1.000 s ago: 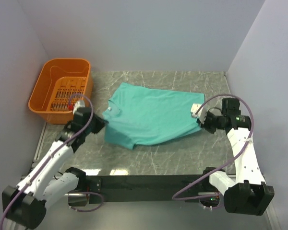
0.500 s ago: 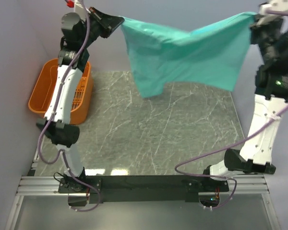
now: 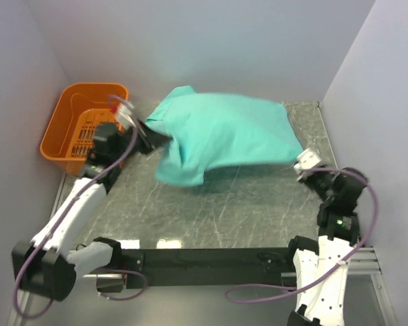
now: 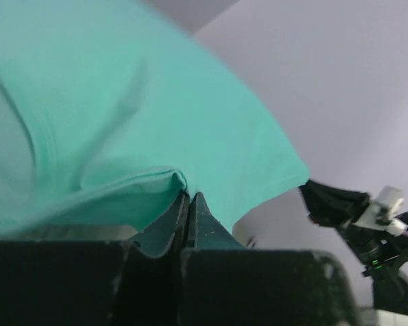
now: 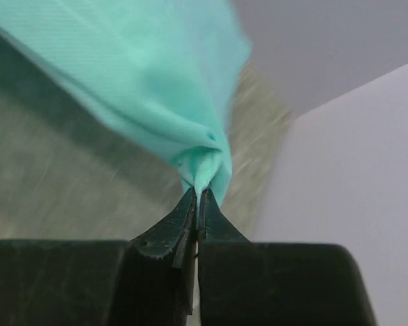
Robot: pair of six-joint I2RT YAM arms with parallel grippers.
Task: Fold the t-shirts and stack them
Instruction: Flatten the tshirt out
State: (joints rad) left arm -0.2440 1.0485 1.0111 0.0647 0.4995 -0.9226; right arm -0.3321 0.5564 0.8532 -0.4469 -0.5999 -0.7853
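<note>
Grip confirmed on both sides. Your left gripper [image 3: 151,138] has its jaws closed tight on a pinch of the t-shirt [image 3: 224,132] just beside the orange basket [image 3: 58,132]. Your right gripper [image 3: 301,161] is clamped the same way on a bunched corner at the end farthest from the basket. The t-shirt lies between them — its long axis runs away from the basket across the table [image 3: 258,204], slanting toward the near edge at the right gripper. Neither arm is nearer; each has its own end.

Cloth is thin, soft, plain teal and fine-knit in the right wrist view. It billows up in the middle with shadow beneath, and one lobe sags low on the basket side. Whether that lobe touches the marbled grey table, you cannot tell.

Judgement: laying it flat depends on both ends coming down level along that axis.
</note>
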